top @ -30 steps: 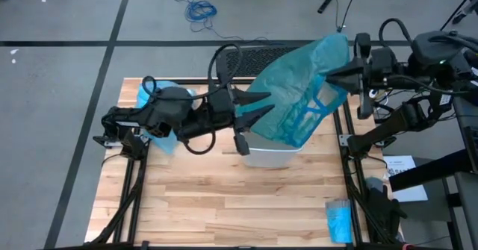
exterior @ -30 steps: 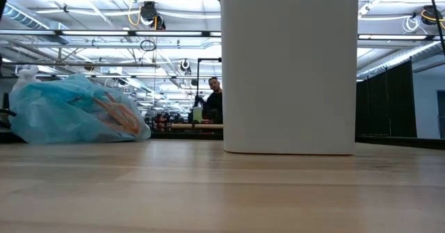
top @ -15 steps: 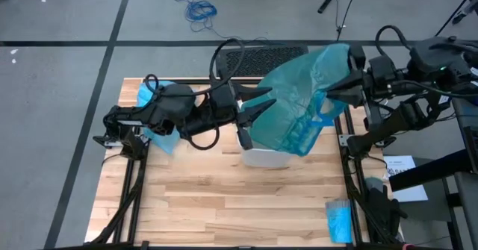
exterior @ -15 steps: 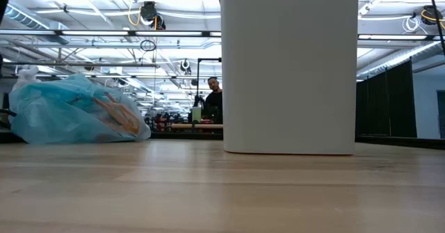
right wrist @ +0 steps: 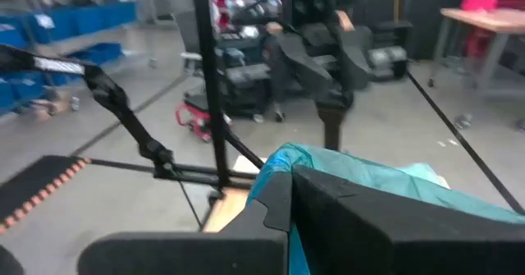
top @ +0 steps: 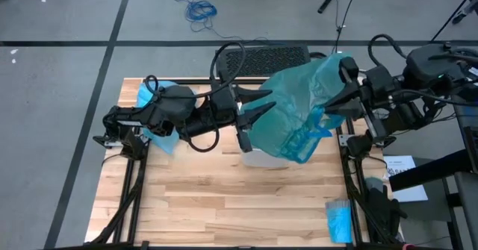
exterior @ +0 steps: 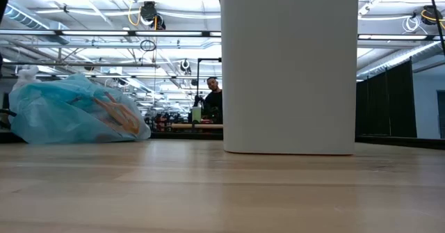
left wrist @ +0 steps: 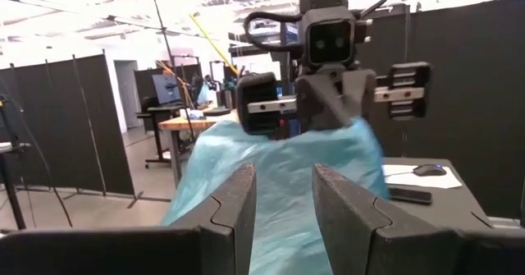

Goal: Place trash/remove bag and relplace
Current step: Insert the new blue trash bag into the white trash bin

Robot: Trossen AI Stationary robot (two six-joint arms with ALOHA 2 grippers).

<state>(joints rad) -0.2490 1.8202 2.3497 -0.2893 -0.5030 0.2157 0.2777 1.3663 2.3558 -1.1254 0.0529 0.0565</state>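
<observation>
A teal-green plastic bag point(top: 295, 108) hangs over the white bin point(top: 261, 157), which stands on the table's far middle point(exterior: 288, 66). My right gripper point(top: 334, 101) is shut on the bag from the right. My left gripper point(top: 267, 102) is open at the bag's left edge, and teal plastic point(left wrist: 279, 156) shows between and beyond its fingers. The sky-blue bag point(exterior: 69, 115) lies on its side on the table's far left, under my left arm point(top: 153, 101). Brown and red trash point(exterior: 115, 115) shows through its wall. My left gripper is at the teal bag's left edge point(top: 261, 119); I cannot tell whether its fingers touch the plastic. My right gripper pinches the teal bag's upper right part point(right wrist: 275, 167) between its two fingers, coming about level from the table's right side. The bag hangs slack below and left of the fingers, over the bin.
A small bright-blue roll point(top: 338, 220) lies at the table's near right corner. A black mat point(top: 261, 56) lies on the floor past the far edge. A person point(exterior: 212, 97) stands far behind the table. The near half of the table is bare wood point(top: 224, 205).
My right gripper has swung toward the table's near edge and turned a little, staying shut on the teal bag. The bag's right part has come along toward the near edge and now covers more of the bin. Its left edge has stayed at my left gripper.
</observation>
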